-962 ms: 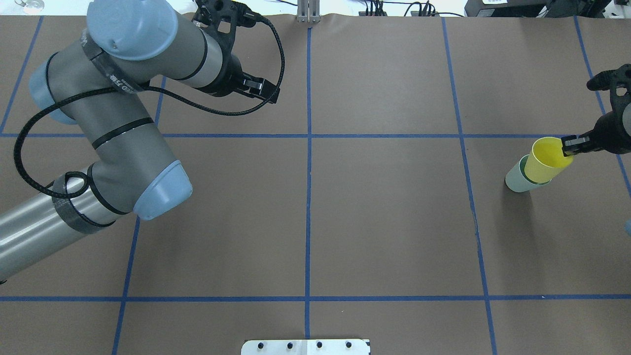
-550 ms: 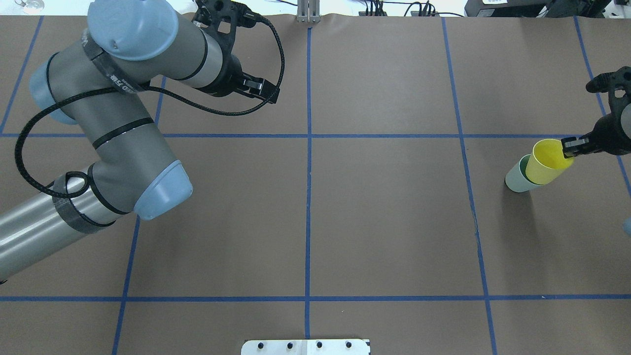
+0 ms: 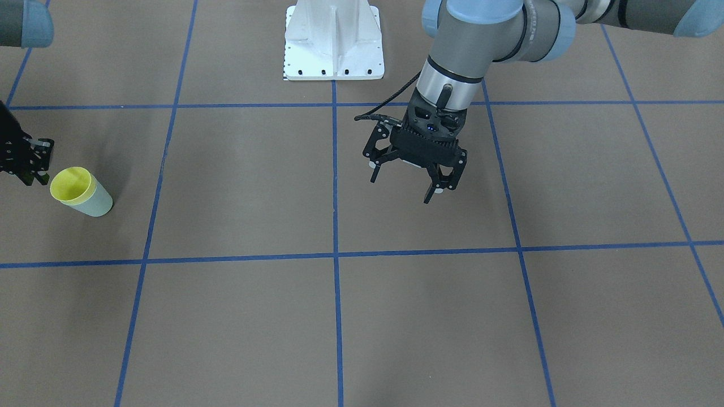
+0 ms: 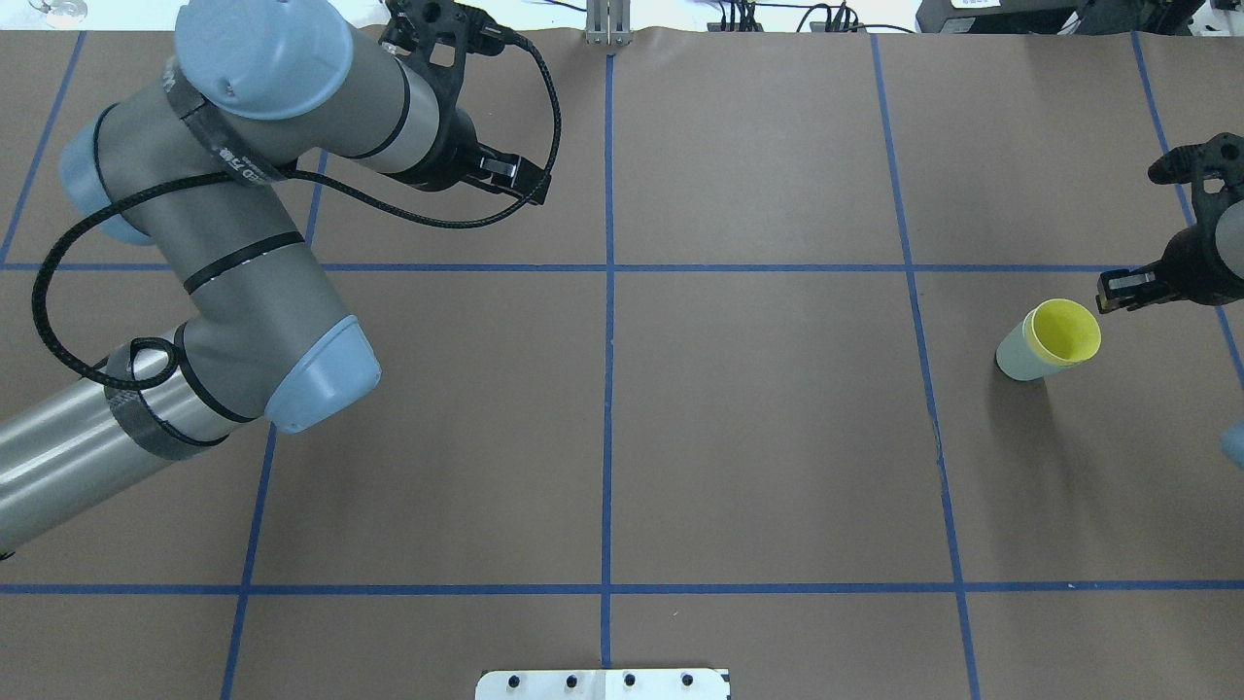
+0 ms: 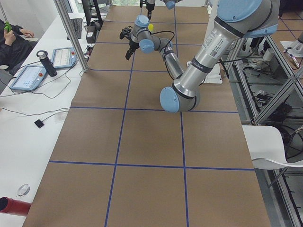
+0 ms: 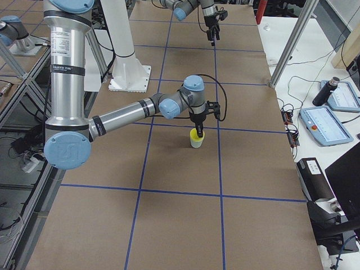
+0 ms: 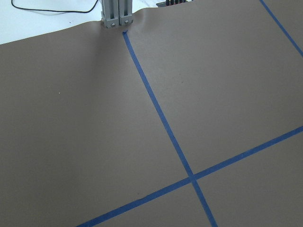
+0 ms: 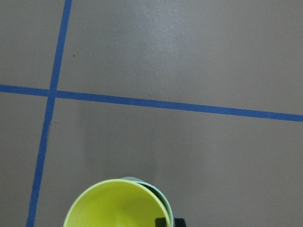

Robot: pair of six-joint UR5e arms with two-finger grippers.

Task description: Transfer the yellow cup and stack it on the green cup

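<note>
Brown table (image 4: 777, 437), blue tape grid (image 4: 608, 389)

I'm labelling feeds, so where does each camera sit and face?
Front: across the table, facing robot's base; left hand.
Overhead: behind its shoulders, looking down; left arm, right hand.
Left side: table's end; left arm near.
Right side: opposite end; right arm near.
Left wrist: bare table.
Right wrist: onto yellow cup.
Front, overhead share green cup.

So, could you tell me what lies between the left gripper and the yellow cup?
Front-facing view: only bare brown paper, crossed by two blue tape lines, separates the left gripper from the yellow cup.
</note>
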